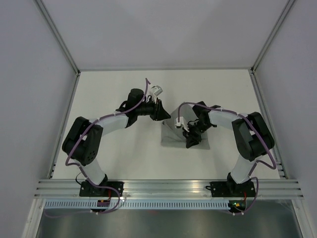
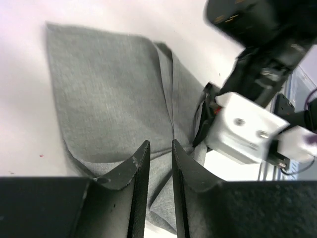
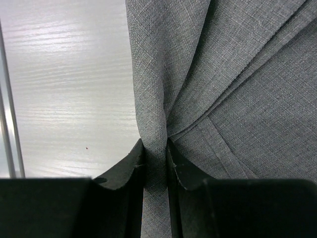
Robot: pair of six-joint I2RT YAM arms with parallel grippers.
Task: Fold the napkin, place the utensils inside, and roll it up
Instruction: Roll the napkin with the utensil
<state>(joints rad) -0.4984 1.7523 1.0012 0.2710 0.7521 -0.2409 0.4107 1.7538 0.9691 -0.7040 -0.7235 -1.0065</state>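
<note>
right gripper (image 3: 156,147) pinches a napkin (image 3: 237,99) fold, plain only by wrist; left gripper (image 2: 161,148) hold unclear.

napkin (image 1: 172,136) on table (image 1: 119,94), right gripper (image 3: 156,147) atop, left gripper (image 2: 157,148) seemingly behind-left

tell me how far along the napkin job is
Done: nothing finished; the plain grey fabric napkin is only partly doubled over and creased. In hand: folding, with the right jaws pinching a bunched ridge of it and the left jaws in the air beside it. Left: finish the fold, add utensils (none in view), then roll.
</note>
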